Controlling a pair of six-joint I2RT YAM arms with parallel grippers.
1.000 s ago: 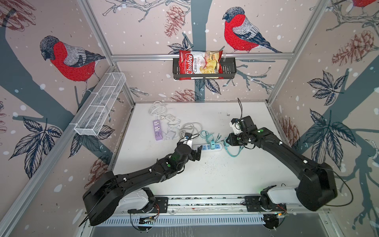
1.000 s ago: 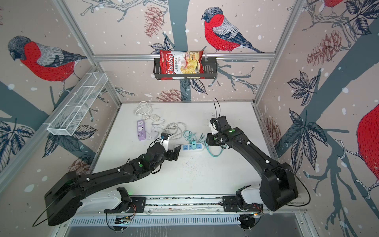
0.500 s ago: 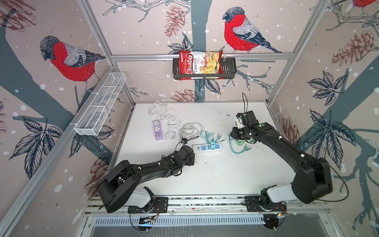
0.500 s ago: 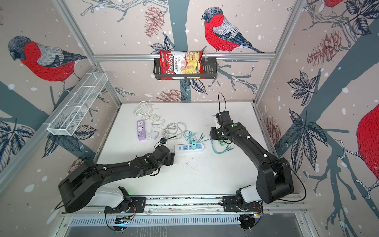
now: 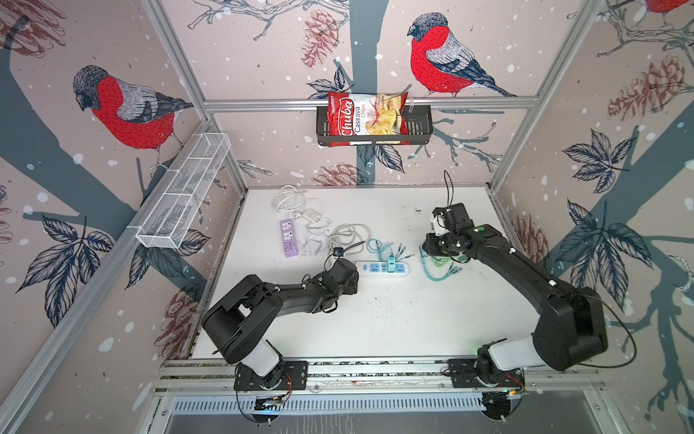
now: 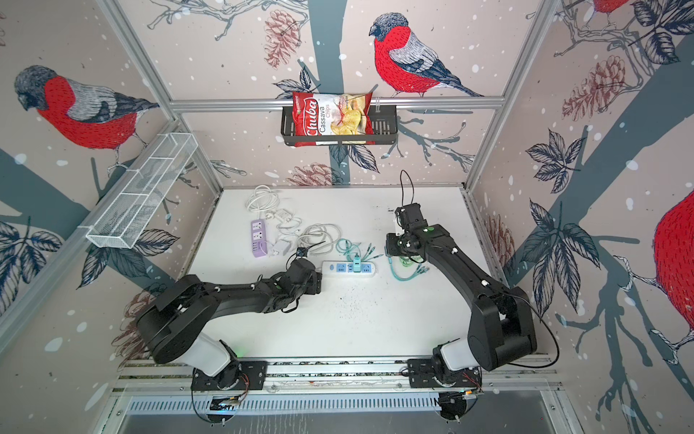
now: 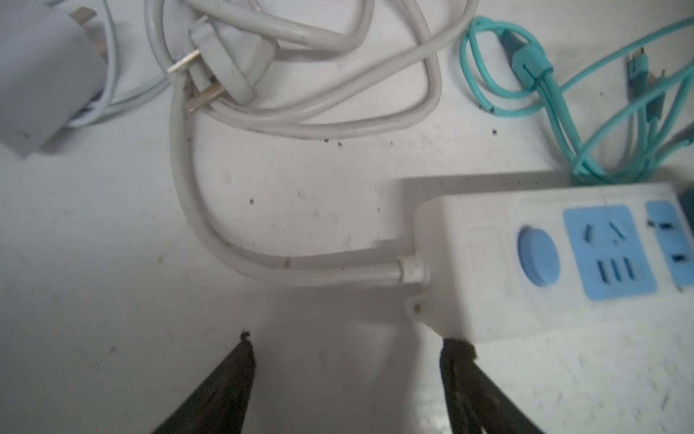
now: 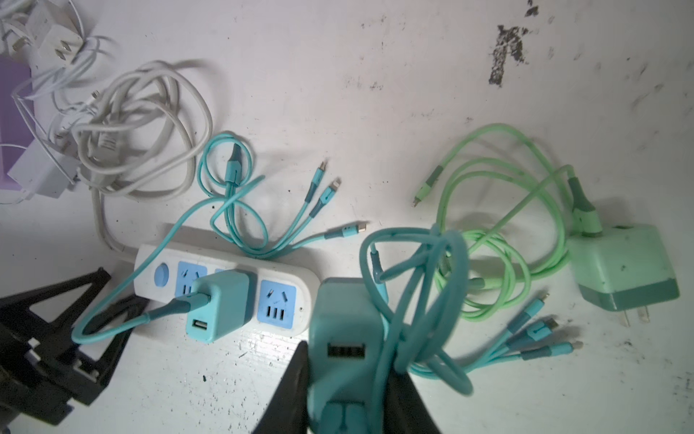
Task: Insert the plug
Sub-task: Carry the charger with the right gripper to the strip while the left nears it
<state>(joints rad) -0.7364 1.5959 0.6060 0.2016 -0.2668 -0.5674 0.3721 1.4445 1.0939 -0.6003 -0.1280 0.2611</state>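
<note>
jaws pinch boxy teal plug [image 8: 343, 319] in r gripper [image 8: 349, 360], l gripper [image 7: 349, 338] parted

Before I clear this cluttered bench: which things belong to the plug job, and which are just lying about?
Job: teal charger in the right gripper, white power strip, open left gripper beside it.
Lying about: purple power strip, green charger, chips bag, wire basket.

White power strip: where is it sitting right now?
The white power strip lies mid-table in both top views, just right of the left gripper, a small teal adapter plugged into its middle.
</note>
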